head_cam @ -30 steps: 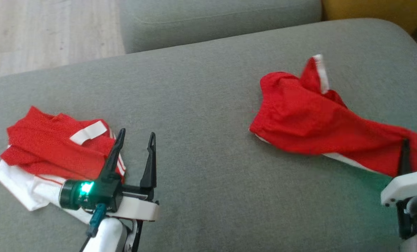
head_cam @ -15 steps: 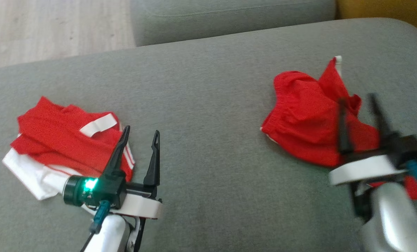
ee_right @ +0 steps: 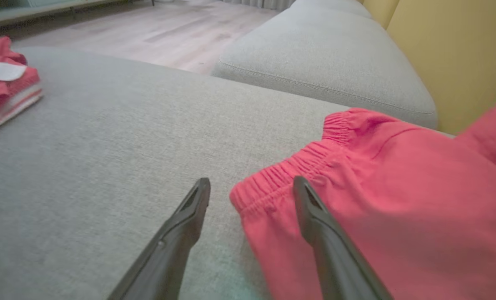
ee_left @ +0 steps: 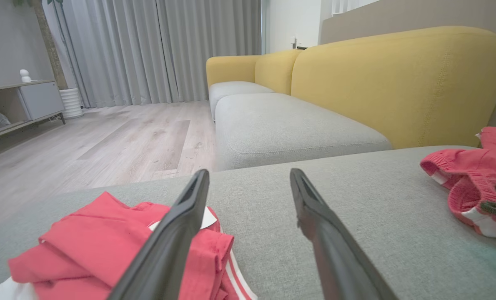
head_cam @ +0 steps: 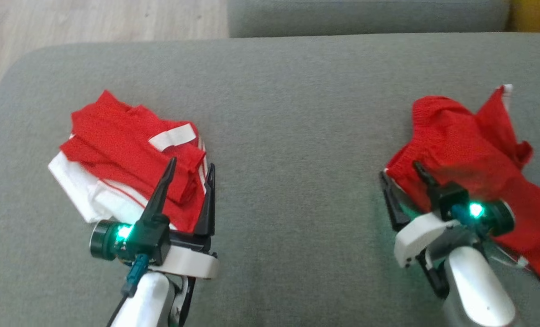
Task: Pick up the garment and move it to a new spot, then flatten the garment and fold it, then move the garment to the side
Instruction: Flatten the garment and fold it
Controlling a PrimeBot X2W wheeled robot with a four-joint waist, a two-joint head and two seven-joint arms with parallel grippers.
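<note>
The garment, rumpled red shorts (head_cam: 460,136) with an elastic waistband and white trim, lies on the right of the grey cushion (head_cam: 297,113). My right gripper (head_cam: 400,170) is open at the near left corner of the waistband. In the right wrist view the right gripper (ee_right: 252,181) straddles the waistband's edge on the shorts (ee_right: 377,187), one finger over the cloth and one over bare cushion. My left gripper (head_cam: 192,163) is open and holds nothing, well above the cushion beside a folded pile (head_cam: 129,145). The left wrist view shows the left gripper (ee_left: 250,173) and the shorts (ee_left: 469,183) at far right.
The folded pile of red and white clothes (ee_left: 106,233) sits on the cushion's left part, also seen as the pile (ee_right: 2,83). A second grey seat (ee_left: 281,125) and a yellow sofa back (ee_left: 398,83) stand beyond. Wooden floor (head_cam: 93,18) lies past the cushion's far left edge.
The head camera has moved, shifting the whole picture rightwards. My right gripper has gone from the shorts' right end, across them, to the waistband's left corner. The left gripper has kept its pose.
</note>
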